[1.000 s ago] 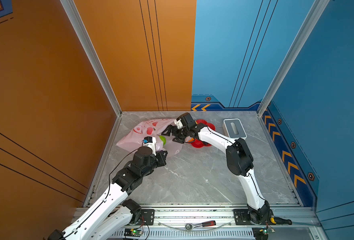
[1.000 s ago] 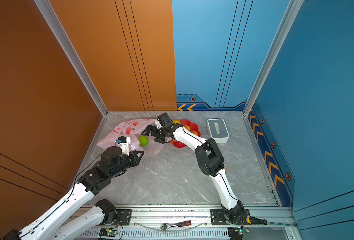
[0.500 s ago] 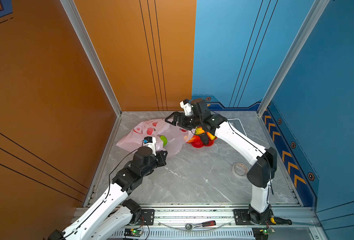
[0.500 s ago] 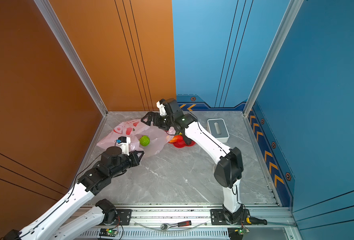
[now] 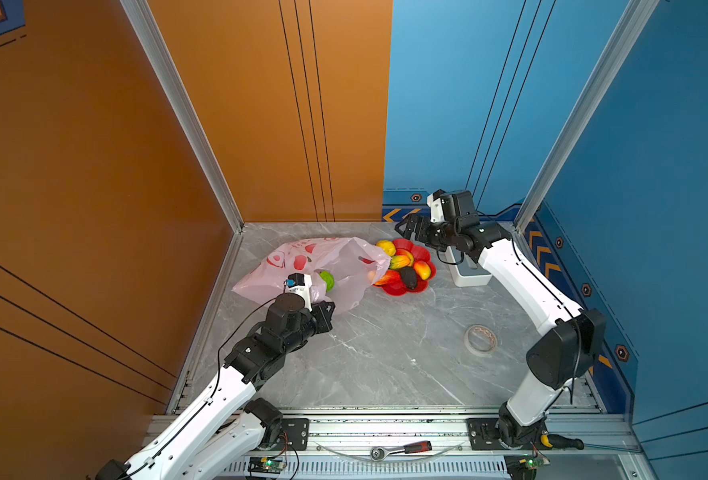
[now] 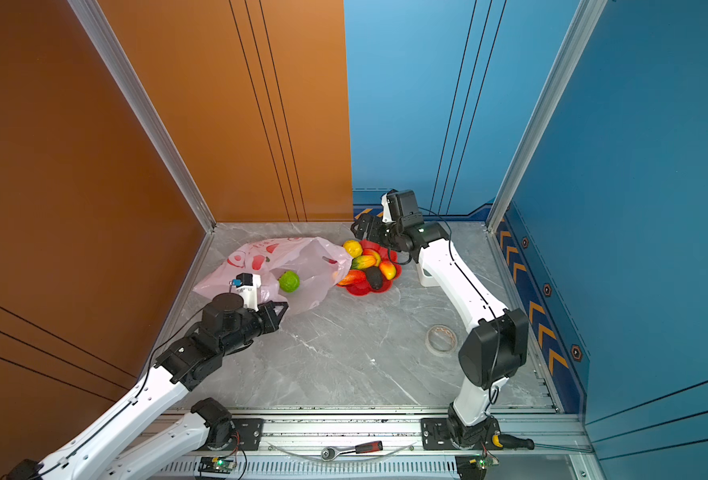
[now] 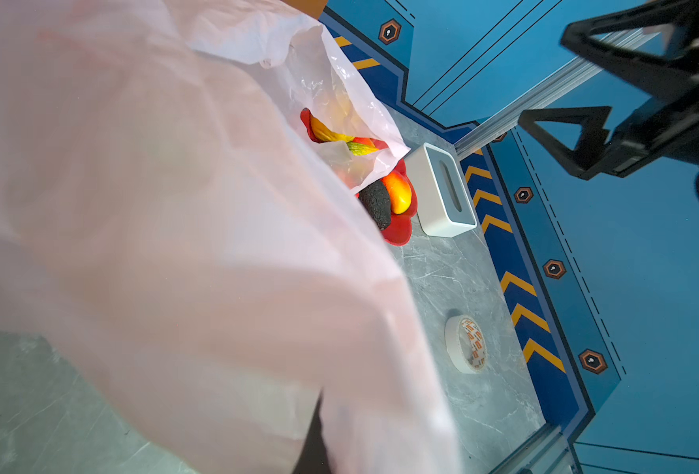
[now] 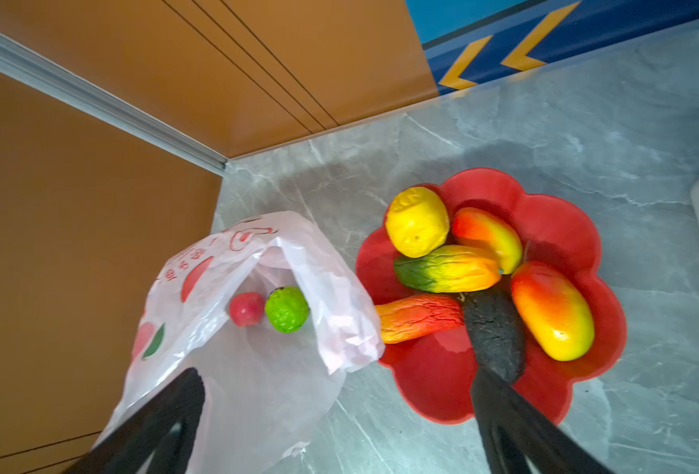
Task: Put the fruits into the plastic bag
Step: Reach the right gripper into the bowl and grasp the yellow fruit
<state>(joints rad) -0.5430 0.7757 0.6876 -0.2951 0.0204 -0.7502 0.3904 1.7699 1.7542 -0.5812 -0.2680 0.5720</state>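
The pale pink plastic bag (image 5: 302, 262) (image 6: 261, 259) lies at the back left, its mouth facing the red dish (image 5: 402, 291) (image 8: 434, 390). Inside it rest a green fruit (image 6: 289, 281) (image 8: 286, 309) and a red apple (image 8: 247, 309). The dish holds a lemon (image 8: 416, 221), a dark avocado (image 8: 493, 328) (image 7: 376, 203) and several yellow-red mangoes (image 8: 553, 312). My left gripper (image 5: 327, 307) (image 6: 281, 309) is shut on the bag's near edge, and the film covers its jaws in the left wrist view. My right gripper (image 5: 404, 228) (image 8: 335, 377) hangs open and empty above the dish's far rim.
A white tissue box (image 5: 466, 276) (image 7: 442, 193) stands right of the dish, under the right arm. A tape roll (image 5: 480, 340) (image 7: 467, 344) lies on the grey floor further forward on the right. Orange and blue walls close in the back and sides.
My right gripper has drawn back from the bag's mouth, risen and swung right over the dish, still open. The green fruit stays in the bag. The left arm has not moved.
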